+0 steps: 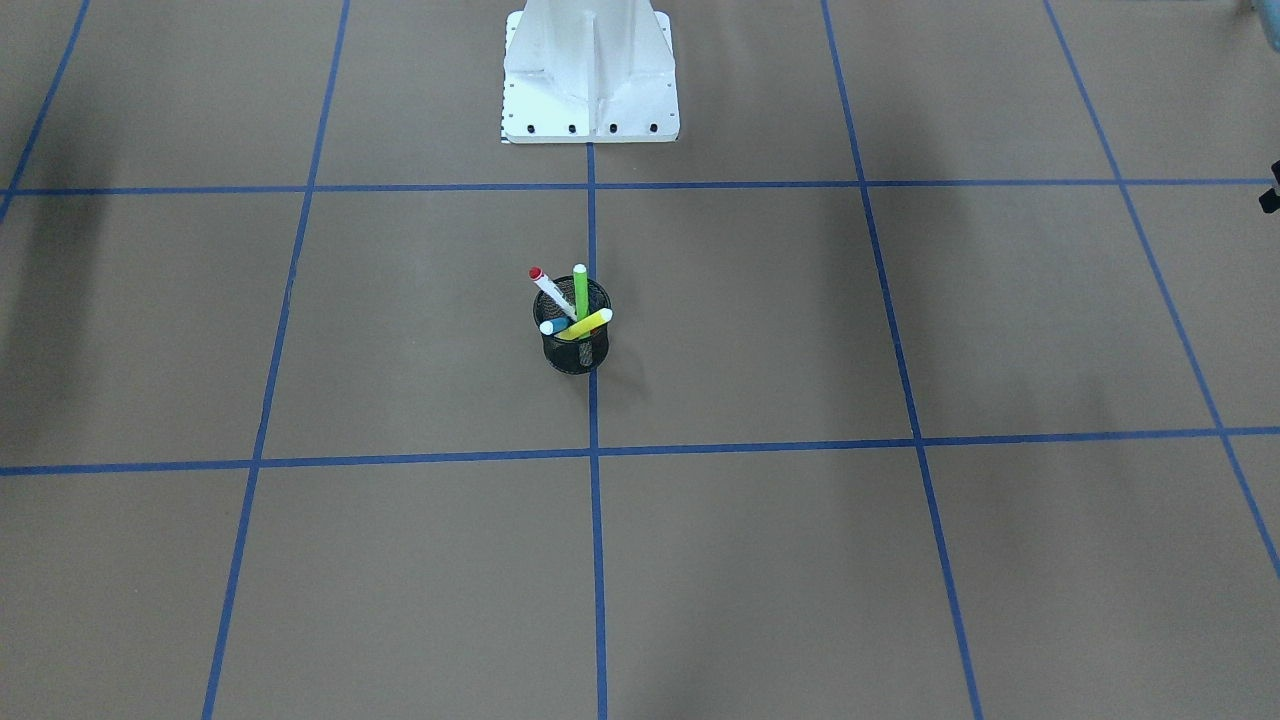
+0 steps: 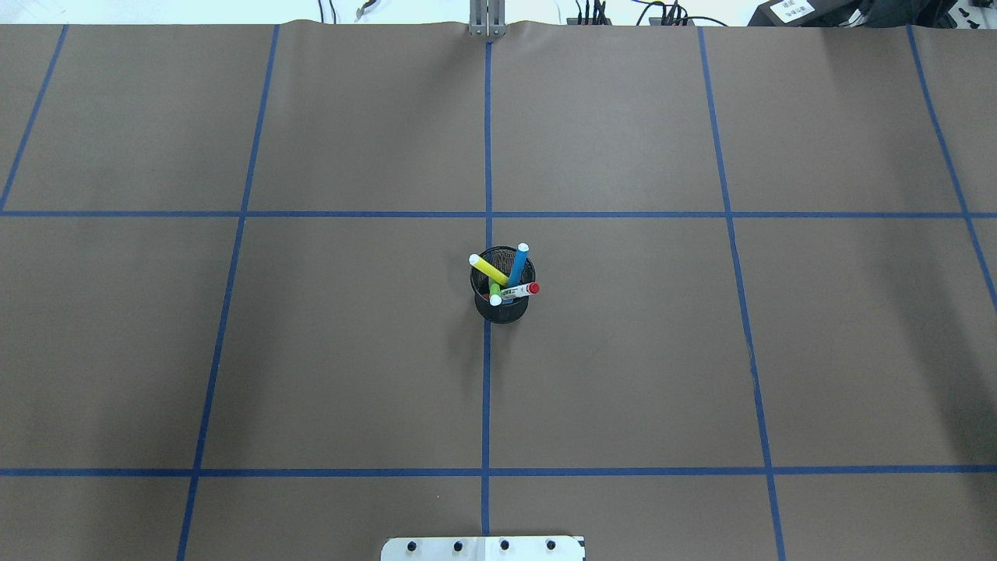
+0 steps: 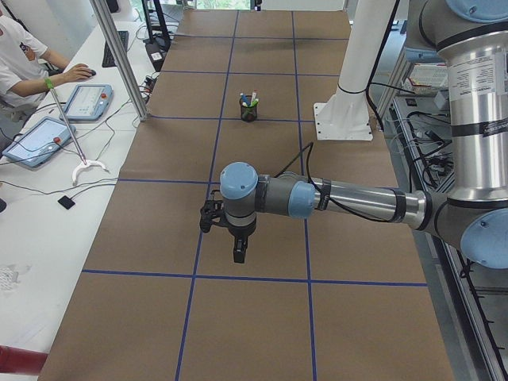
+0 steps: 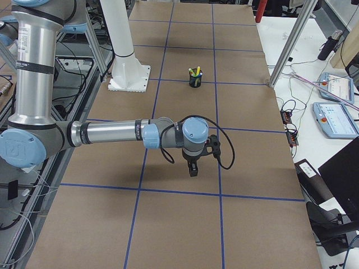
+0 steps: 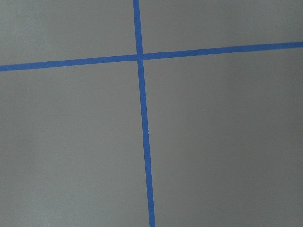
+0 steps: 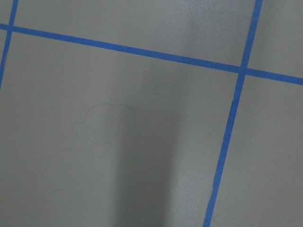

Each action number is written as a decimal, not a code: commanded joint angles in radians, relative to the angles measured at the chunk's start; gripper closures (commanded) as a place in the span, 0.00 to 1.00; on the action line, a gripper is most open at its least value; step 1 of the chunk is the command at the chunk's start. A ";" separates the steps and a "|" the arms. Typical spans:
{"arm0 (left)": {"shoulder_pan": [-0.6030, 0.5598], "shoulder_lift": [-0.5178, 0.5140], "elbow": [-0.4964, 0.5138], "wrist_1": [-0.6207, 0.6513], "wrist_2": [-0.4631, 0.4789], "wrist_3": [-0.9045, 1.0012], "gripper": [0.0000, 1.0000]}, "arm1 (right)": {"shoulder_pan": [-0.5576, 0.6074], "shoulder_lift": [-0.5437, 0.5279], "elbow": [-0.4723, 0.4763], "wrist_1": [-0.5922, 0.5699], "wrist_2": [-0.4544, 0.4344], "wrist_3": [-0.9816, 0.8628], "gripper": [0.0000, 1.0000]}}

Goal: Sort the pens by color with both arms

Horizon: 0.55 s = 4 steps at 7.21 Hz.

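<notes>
A black wire-mesh cup [image 1: 574, 352] [image 2: 502, 309] stands at the table's centre on a blue tape line. In it lean the pens: a white one with a red cap [image 1: 549, 290] [image 2: 520, 291], a lime green one [image 1: 580, 290], a yellow one [image 1: 588, 323] [image 2: 489, 269] and a blue one [image 2: 518, 263]. Both arms hover far from the cup, towards opposite table ends. The left gripper [image 3: 238, 248] shows only in the exterior left view and the right gripper [image 4: 192, 168] only in the exterior right view, both pointing down over bare paper. I cannot tell whether either is open or shut.
The white pedestal base [image 1: 590, 85] stands at the robot's side of the table. Blue tape lines [image 2: 487, 389] divide the brown paper into squares. A person's arm [image 3: 48, 79] rests at a side desk with tablets [image 3: 83, 99]. An aluminium post [image 3: 119, 55] rises at the table edge.
</notes>
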 commanded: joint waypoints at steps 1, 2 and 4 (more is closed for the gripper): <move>0.000 -0.001 -0.002 -0.005 -0.022 0.003 0.00 | -0.070 0.010 0.002 0.110 0.000 0.168 0.01; 0.000 -0.007 0.001 -0.003 -0.022 0.001 0.00 | -0.128 0.033 0.002 0.206 -0.006 0.381 0.01; 0.000 -0.008 0.000 -0.005 -0.022 0.001 0.00 | -0.243 0.111 0.022 0.305 -0.014 0.759 0.01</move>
